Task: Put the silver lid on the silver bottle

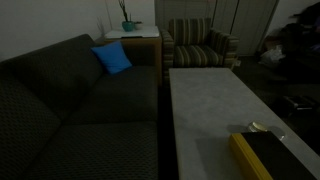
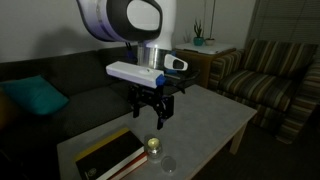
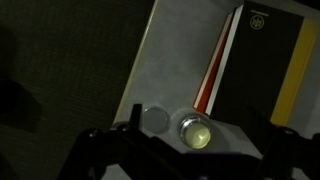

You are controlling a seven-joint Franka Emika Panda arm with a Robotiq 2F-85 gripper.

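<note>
The silver bottle (image 2: 153, 147) stands upright and uncapped on the pale coffee table (image 2: 205, 115), near its front end. From above in the wrist view the bottle (image 3: 196, 131) shows its open mouth. The silver lid (image 2: 169, 164) lies flat on the table right beside it, and it also shows in the wrist view (image 3: 154, 120). My gripper (image 2: 152, 114) hangs open and empty well above the bottle, fingers pointing down. In the wrist view its dark fingers (image 3: 195, 152) frame the bottle from both sides. The arm is out of view in the exterior view that looks down the table.
A black book with a yellow edge (image 2: 110, 155) lies next to the bottle and shows in the wrist view (image 3: 262, 60) and an exterior view (image 1: 265, 155). A dark sofa (image 1: 70, 100) with a blue cushion (image 1: 112, 58) runs along the table. A striped armchair (image 1: 200, 45) stands beyond.
</note>
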